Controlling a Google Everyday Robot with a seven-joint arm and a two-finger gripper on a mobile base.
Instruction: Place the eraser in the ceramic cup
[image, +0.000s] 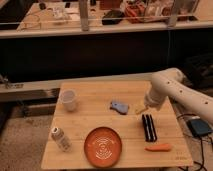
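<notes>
**Gripper (141, 108) beside the eraser, pickup not yet made**

The gripper hangs low over the table (100, 122) at the end of the white arm (175, 92), just past the eraser's far end and slightly to the camera's left of it. Whether it is spread or closed, I cannot tell.

The eraser (148, 127) lies flat on the wood, its length running away from the camera, with nothing touching it. Just in front of the eraser's near end lies an orange carrot-shaped piece (158, 147). To the camera's left of its far end, near the gripper, lies a small blue-grey object (119, 106). Farther left of the eraser and closer to the camera sits the orange plate (86, 145), and beyond that a white bottle (60, 138). The cup (68, 99) stands upright, well apart from the eraser, toward the far left corner.

By my reading this is the approach to the grasp. The next move calls for centring over the eraser's middle, turning to pinch across its narrow width, and descending clear of the blue-grey object. A long carry to the cup would follow, probably entering end-first.
</notes>
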